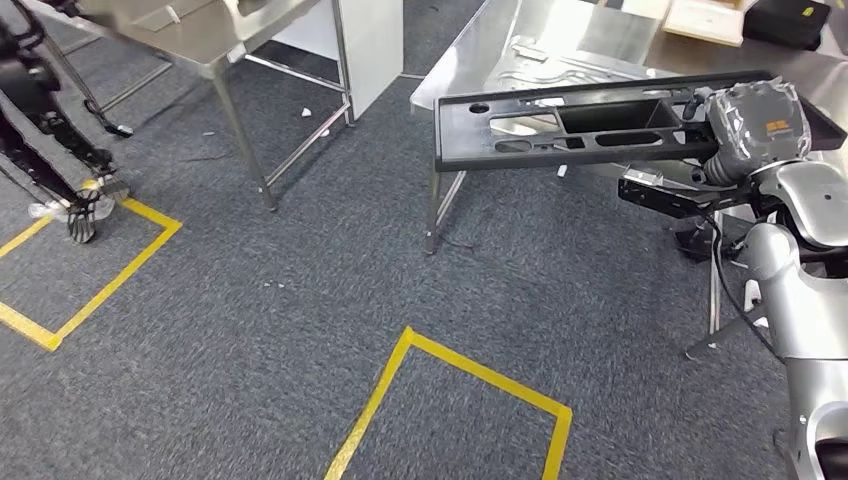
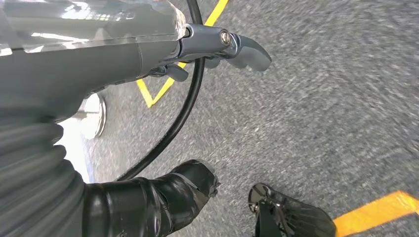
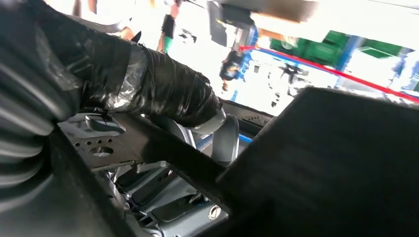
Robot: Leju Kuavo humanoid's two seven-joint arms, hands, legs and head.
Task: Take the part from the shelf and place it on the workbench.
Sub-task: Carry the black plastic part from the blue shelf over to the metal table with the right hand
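Observation:
The part (image 1: pixel 580 125) is a long black plastic panel with several cut-outs and a deep pocket. My right hand (image 1: pixel 755 130), wrapped in clear film, grips its right end and holds it roughly level along the near edge of the steel workbench (image 1: pixel 480 50). Whether it rests on the bench cannot be told. In the right wrist view the taped thumb of my right hand (image 3: pixel 163 94) lies over the black part (image 3: pixel 321 148). My left hand (image 2: pixel 217 47) hangs over the carpet with its fingers apart and nothing in them.
A pressed sheet-metal piece (image 1: pixel 560 65) lies on the workbench, with a flat box (image 1: pixel 705 20) and a black case (image 1: pixel 790 20) behind it. A second steel table (image 1: pixel 200 40) stands at the upper left. Yellow tape squares (image 1: pixel 450 370) mark the grey carpet.

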